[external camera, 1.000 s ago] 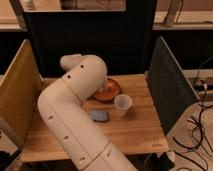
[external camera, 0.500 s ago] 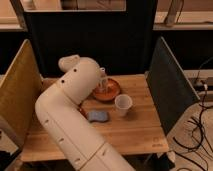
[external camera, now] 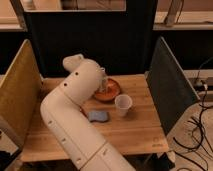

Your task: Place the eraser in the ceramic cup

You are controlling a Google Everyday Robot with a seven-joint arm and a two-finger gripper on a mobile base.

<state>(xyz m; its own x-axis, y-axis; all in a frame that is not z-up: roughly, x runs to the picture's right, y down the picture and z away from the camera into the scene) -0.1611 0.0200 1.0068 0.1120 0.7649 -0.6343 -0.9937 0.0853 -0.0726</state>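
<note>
The ceramic cup, a shallow orange-brown dish, sits at the back middle of the wooden table. My gripper is by the dish's left rim, mostly hidden behind the big white arm. The arm covers the left part of the dish. The eraser does not show; I cannot tell if it is in the gripper or in the dish.
A small white tapered cup stands in front of the dish to its right. A flat blue-grey pad lies in front of the dish next to the arm. Upright panels stand at the left and right table edges. Cables hang at the right.
The arm has moved only a little. Cup and pad have not moved.
</note>
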